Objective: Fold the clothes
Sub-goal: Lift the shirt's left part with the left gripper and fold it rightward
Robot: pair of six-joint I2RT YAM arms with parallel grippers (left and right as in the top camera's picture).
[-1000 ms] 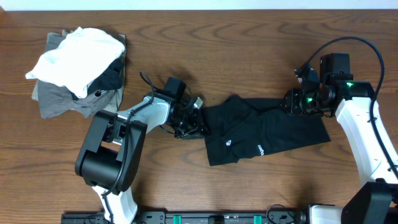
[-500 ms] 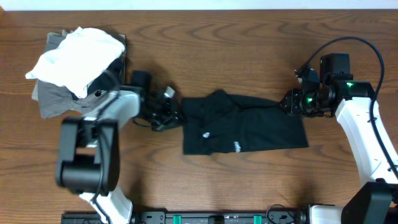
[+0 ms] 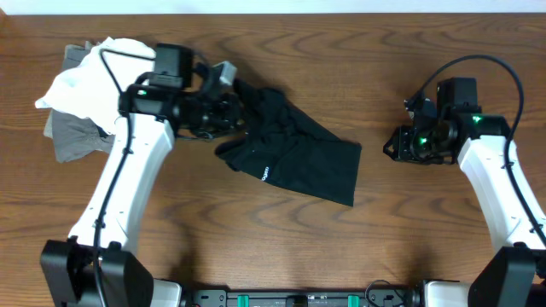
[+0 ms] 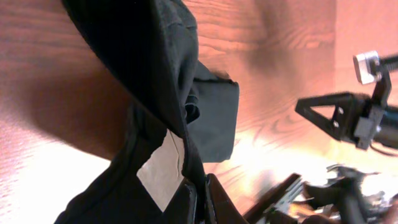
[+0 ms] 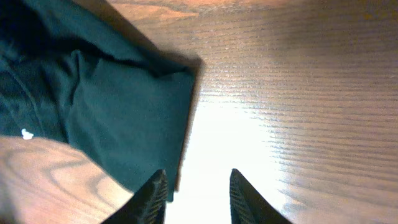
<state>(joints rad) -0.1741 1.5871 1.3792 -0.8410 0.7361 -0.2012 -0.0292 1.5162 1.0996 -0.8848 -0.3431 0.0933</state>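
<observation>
Plainly: left jaws tight together on the black shirt (image 3: 299,158), right jaws slightly apart and empty, over the table (image 3: 409,243).

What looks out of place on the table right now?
The black shirt lies bunched and slanted, not spread flat. The left gripper pinches one end of it near the white garment, and the right gripper holds nothing, its jaws apart over the table.

Robotics lab, by look: left arm (image 3: 119,189) and right arm (image 3: 503,192) mounted at wood-grain bench (image 3: 384,243), equipment rail (image 3: 299,299) along front edge, garment pile (image 3: 85,89) in corner.
</observation>
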